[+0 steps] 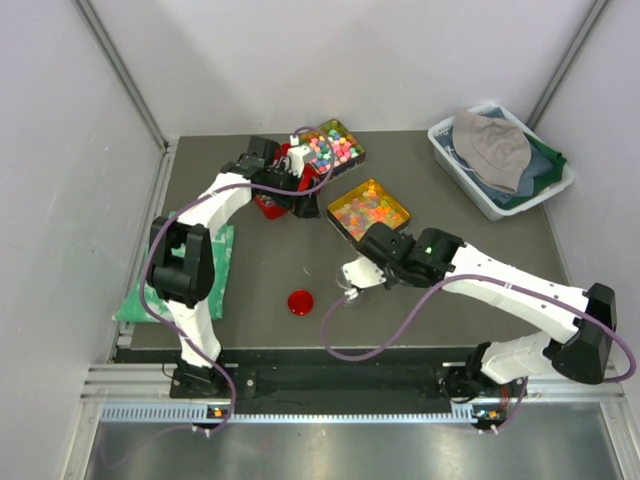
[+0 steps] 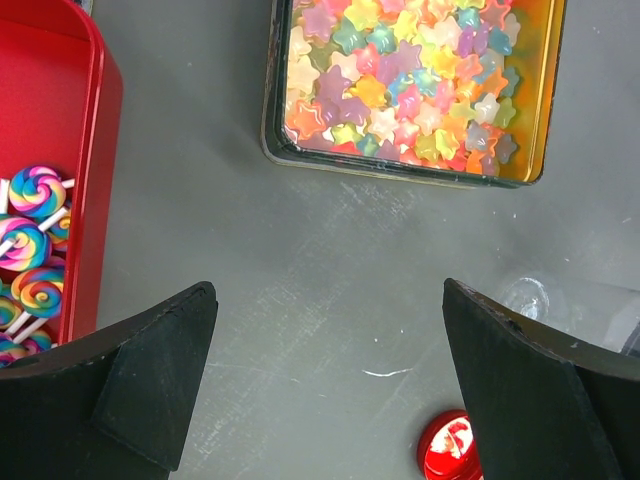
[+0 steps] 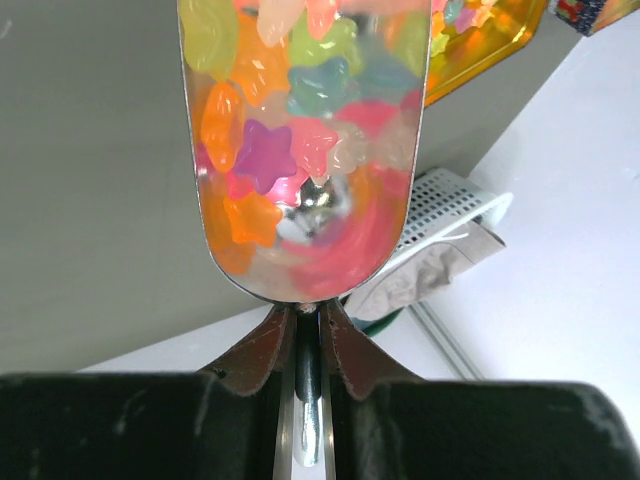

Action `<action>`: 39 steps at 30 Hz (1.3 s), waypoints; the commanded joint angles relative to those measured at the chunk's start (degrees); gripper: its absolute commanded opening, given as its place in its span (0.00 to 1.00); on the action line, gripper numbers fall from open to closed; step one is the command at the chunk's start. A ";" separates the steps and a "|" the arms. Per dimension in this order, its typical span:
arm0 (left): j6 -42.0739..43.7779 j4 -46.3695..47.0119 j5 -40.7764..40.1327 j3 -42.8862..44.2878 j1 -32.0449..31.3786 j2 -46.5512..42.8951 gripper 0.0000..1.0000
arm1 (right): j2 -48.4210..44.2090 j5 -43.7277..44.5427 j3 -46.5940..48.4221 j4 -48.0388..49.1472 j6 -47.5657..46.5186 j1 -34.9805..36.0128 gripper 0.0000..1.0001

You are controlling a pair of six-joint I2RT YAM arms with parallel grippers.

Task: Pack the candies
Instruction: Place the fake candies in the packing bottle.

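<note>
I'd put this job at an early stage. My right pincer (image 3: 308, 320) is clamped tight on the handle of one metal scoop (image 3: 400, 120), and the scoop is heaped with candies (image 3: 265, 155), glossy little stars in orange, pink, green and purple. It hangs above the counter (image 1: 450, 240), just in front of the nearer tin (image 1: 338, 219). The rest of the candies sit in two open tins, that one and a second tin (image 1: 359, 157) farther back.

I see nothing packed yet. One red lid (image 1: 300, 301) lies off by itself on the counter. Beside the scoop there is a glassy shape (image 2: 525, 295) that may be a small jar, though it is too faint for me to be sure. Emptying this load and fetching more is what remains, by my reckoning.

My left pincer (image 2: 328, 340) is spread wide and holds nothing. It hovers between the nearer tin and one red box (image 2: 95, 150) of swirl lollipops (image 2: 35, 190). The candies themselves are far too many to count.
</note>
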 commanded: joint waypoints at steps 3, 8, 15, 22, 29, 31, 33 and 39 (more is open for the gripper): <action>-0.04 2.17 1.84 -1.04 0.78 -3.37 0.99 | 0.79 4.49 3.35 0.09 -1.88 2.03 0.00; 0.13 2.35 2.11 -1.39 1.13 -3.54 0.99 | 0.96 5.63 3.44 -0.34 -2.23 2.83 0.00; 0.04 2.61 2.72 -1.83 1.40 -3.54 0.99 | 1.49 6.95 3.88 -0.26 -2.93 3.62 0.00; 0.04 2.88 3.07 -2.10 1.48 -3.54 0.99 | 2.10 7.21 4.49 -0.34 -3.29 3.70 0.00; -0.13 2.97 3.25 -2.01 1.57 -3.37 0.99 | 2.37 7.74 4.85 -0.08 -4.07 3.79 0.00; -0.13 2.97 3.16 -2.01 1.57 -3.19 0.99 | 2.28 8.00 4.85 -0.08 -4.34 3.88 0.00; -0.31 2.97 3.42 -1.92 1.57 -3.19 0.99 | 2.37 8.53 4.85 0.09 -4.60 4.14 0.00; -0.39 3.32 3.51 -1.48 1.57 -2.67 0.99 | 2.46 9.41 4.93 0.44 -4.96 4.50 0.00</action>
